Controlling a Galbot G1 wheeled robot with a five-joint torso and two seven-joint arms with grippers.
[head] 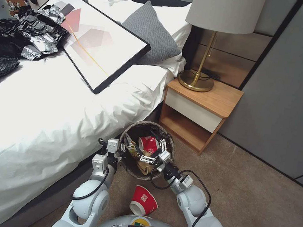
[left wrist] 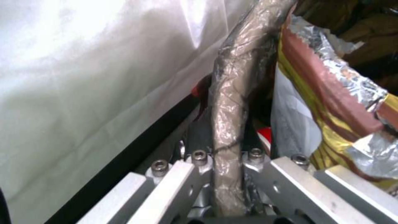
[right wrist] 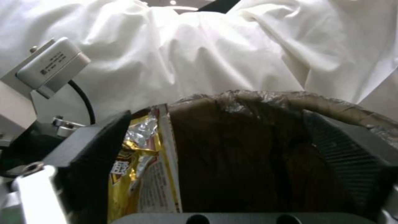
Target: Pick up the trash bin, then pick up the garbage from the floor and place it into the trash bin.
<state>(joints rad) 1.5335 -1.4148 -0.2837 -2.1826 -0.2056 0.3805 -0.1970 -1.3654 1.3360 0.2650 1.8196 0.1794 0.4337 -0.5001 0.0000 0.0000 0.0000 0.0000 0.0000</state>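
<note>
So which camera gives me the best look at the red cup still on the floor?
The head view: the red cup lies whole on the carpet between the arms, just short of the trash bin. The left wrist view looks close along the bin's rim and a snack wrapper; the right wrist view looks into the bin.

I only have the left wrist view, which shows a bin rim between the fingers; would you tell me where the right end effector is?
Observer: The right end effector hangs open over the bin, just inside its near right rim.
Operator: Thank you. Is there any litter on the floor?
Observer: Yes, one red paper cup lies on its side on the carpet, between the robot's two arms.
</note>
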